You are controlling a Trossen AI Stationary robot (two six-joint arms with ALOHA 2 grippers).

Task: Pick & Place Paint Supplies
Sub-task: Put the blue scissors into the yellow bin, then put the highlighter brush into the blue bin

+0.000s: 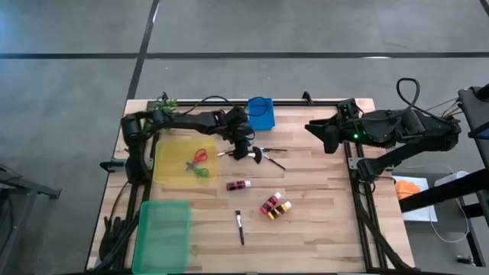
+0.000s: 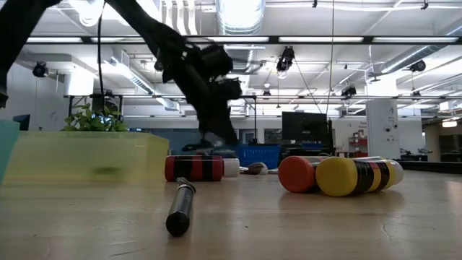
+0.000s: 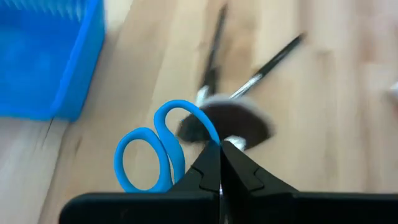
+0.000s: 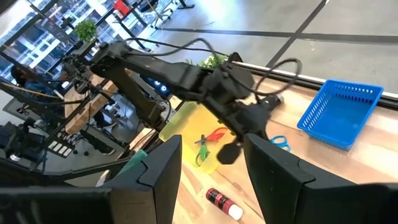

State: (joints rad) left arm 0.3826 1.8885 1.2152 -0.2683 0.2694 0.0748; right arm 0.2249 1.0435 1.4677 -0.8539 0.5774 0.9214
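The blue-handled scissors are right at my left gripper, which is shut near the table's far middle, beside the blue basket. Two thin dark paintbrushes and a round dark brush head lie on the wood just beyond the fingers. Red and green scissors rest in the yellow tray. A red-and-black bottle, a red one and an orange one lie on their sides, with another brush nearer. My right gripper waits open above the table's right edge. My left gripper is shut on the blue scissors where one handle loop runs in toward the pivot, pinched at the fingertips. The fingers come from above, slanting down. The two loops stick out to one side. The scissors are clear of the table.
A green bin stands at the near left corner. A small green plant sits at the far left corner, behind the left arm. Bare wood lies between the bottles and the right arm.
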